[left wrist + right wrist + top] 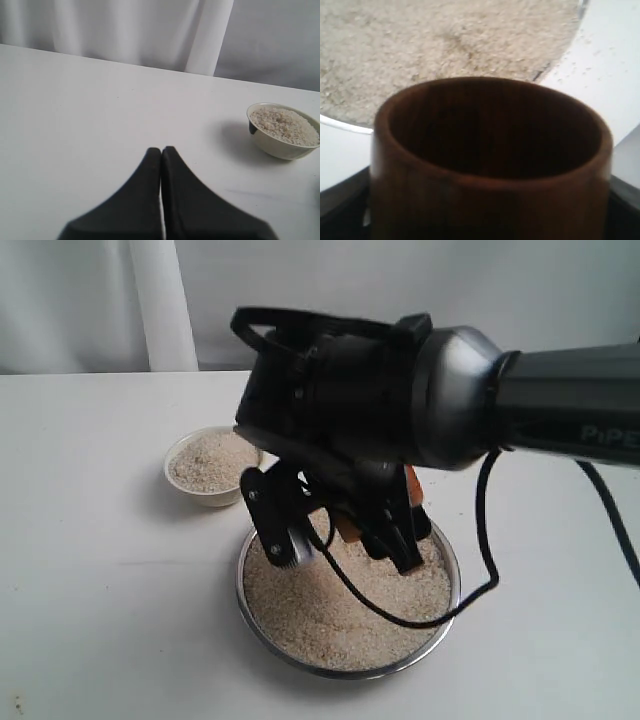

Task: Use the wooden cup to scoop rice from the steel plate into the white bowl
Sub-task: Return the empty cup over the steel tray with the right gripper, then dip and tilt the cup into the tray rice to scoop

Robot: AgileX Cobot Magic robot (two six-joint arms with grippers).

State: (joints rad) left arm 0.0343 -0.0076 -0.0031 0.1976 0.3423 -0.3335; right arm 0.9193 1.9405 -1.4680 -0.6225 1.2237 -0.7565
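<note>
My right gripper (345, 540) hangs over the far side of the steel plate (250, 615), shut on the wooden cup (490, 200). The cup's reddish-brown rim fills the right wrist view, its inside is dark and I see no grains in it. In the exterior view only a sliver of the wooden cup (346, 527) shows between the black fingers. Rice (340, 610) covers the plate in a wide flat heap. The white bowl (212, 465) stands behind and left of the plate, filled with rice (284, 125). My left gripper (161, 152) rests shut and holds nothing, left of the bowl (282, 145).
The right arm's black body and its cable (420, 620) hang over the plate. A few loose grains lie on the white table (605, 55) beside the plate rim (340, 122). A white curtain (125, 30) closes off the back.
</note>
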